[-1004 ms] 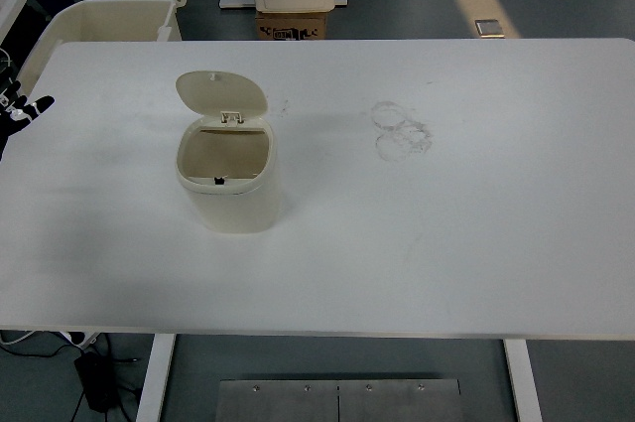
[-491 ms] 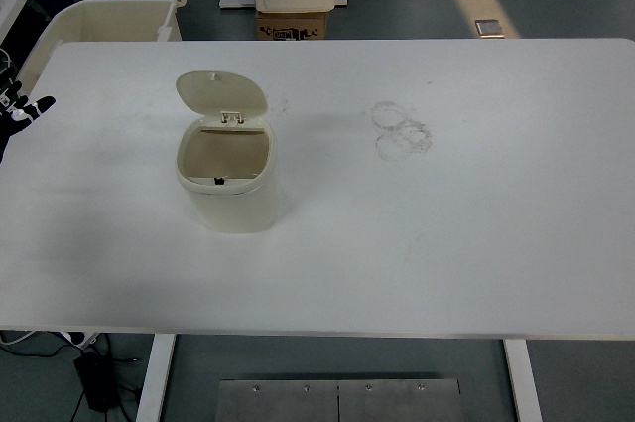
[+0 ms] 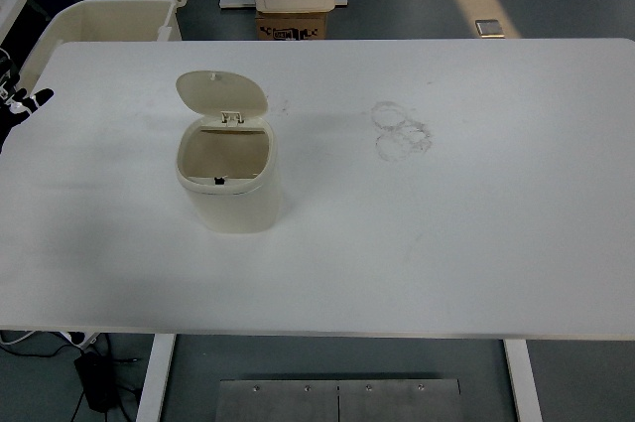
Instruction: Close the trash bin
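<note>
The trash bin [image 3: 227, 179] stands left of centre on the white worktop [image 3: 446, 243], looking light and stiff, so it may slide. Its lid [image 3: 221, 94] stands tilted up at the back; press there. Faint ring marks [image 3: 402, 131] overlap. The left hand [image 3: 15, 104] sits at the edge, finger state unclear.
</note>
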You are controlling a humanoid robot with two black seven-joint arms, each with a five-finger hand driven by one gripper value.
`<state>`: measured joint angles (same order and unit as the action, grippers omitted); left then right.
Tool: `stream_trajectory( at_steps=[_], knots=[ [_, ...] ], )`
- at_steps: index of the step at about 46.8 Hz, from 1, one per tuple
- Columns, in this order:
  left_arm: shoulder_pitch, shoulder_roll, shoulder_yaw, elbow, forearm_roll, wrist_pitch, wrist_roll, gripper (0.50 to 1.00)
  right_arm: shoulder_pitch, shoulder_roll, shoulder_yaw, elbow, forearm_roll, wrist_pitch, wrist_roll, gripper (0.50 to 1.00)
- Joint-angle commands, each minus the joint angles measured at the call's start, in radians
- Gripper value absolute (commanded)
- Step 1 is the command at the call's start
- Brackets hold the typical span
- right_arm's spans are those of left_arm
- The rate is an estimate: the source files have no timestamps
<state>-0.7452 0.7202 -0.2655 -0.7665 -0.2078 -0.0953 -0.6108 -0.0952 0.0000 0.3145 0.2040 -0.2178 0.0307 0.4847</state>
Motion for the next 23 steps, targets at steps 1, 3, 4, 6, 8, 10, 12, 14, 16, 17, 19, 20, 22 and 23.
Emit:
stream_trajectory(
  at_steps=[1,3,4,6,8,10,12,14,16,17,19,20,22,23],
  knots=[
    [-0.003,0.001,-0.015,-0.001,-0.001,0.003,0.0,1.0,0.0,0.0,0.0,0.0,0.0,0.0,0.0,0.991],
    [-0.005,0.002,-0.026,-0.002,-0.002,0.003,0.003,1.0,0.0,0.0,0.0,0.0,0.0,0.0,0.002,0.993],
    [-0.005,0.004,-0.032,-0.002,-0.001,0.005,0.009,1.0,-0.001,0.0,0.0,0.0,0.0,0.0,0.002,0.991],
    [-0.01,0.005,-0.041,-0.002,-0.001,0.006,0.023,1.0,0.0,0.0,0.0,0.0,0.0,0.0,0.0,0.991],
    [-0.014,0.007,-0.044,-0.004,-0.001,0.006,0.048,1.0,0.0,0.0,0.0,0.0,-0.002,0.0,0.002,0.991],
    [-0.02,0.008,-0.046,-0.004,-0.001,0.006,0.068,1.0,-0.001,0.0,0.0,0.0,0.0,0.0,0.002,0.991],
    [-0.023,0.008,-0.05,-0.004,-0.001,0.006,0.08,1.0,-0.001,0.0,0.0,0.0,-0.002,0.0,0.0,0.991],
    [-0.023,0.01,-0.05,-0.004,-0.001,0.006,0.085,1.0,0.0,0.0,0.0,0.0,-0.002,0.0,0.0,0.991],
    [-0.025,0.012,-0.052,-0.004,-0.001,0.006,0.085,1.0,0.0,0.0,0.0,0.0,-0.002,0.0,0.0,0.991],
    [-0.025,0.012,-0.052,-0.005,-0.001,0.006,0.085,1.0,0.0,0.0,0.0,0.0,-0.002,0.0,0.0,0.991],
    [-0.025,0.013,-0.052,-0.004,-0.001,0.006,0.085,1.0,0.0,0.0,0.0,0.0,-0.002,0.0,0.0,0.991],
    [-0.025,0.013,-0.052,-0.004,-0.001,0.006,0.085,1.0,0.0,0.0,0.0,0.0,-0.002,0.0,0.0,0.991],
    [-0.025,0.013,-0.052,-0.005,-0.001,0.006,0.085,1.0,-0.001,0.0,0.0,0.0,-0.002,0.0,0.0,0.991],
    [-0.025,0.013,-0.052,-0.004,0.001,0.006,0.085,1.0,0.0,0.0,0.0,0.0,-0.002,0.0,0.0,0.991]
  ],
)
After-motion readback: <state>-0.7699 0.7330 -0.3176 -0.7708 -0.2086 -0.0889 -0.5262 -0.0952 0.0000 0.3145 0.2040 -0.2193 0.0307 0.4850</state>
